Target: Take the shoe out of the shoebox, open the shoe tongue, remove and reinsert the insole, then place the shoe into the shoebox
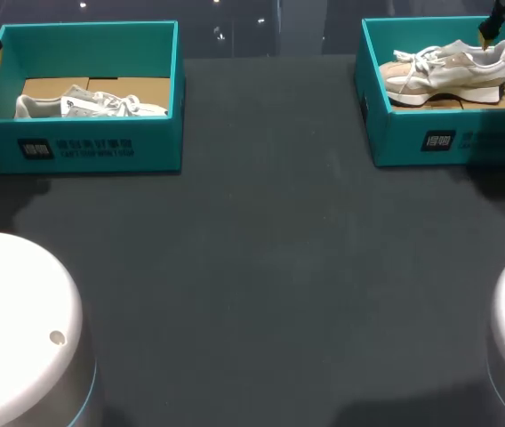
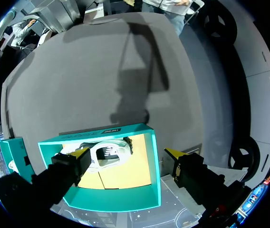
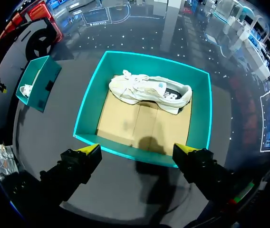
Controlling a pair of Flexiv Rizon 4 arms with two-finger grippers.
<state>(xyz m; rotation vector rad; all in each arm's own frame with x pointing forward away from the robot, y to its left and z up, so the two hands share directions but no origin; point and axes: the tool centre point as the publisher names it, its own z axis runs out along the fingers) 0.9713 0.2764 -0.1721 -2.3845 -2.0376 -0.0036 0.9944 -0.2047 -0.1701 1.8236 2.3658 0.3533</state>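
Task looks barely begun, since neither shoe is out yet. The left shoe (image 1: 88, 105) lies inside the left shoebox (image 1: 84, 147) and the right shoe (image 1: 448, 67) inside the right shoebox (image 1: 448, 142), at the far corners of the worktop (image 1: 261, 267). The left tool (image 2: 128, 153) hangs by its box and the right tool (image 3: 139, 149) near its own, both with fingers apart and empty. Lift-out, tongue, insole and return all seem left to do.
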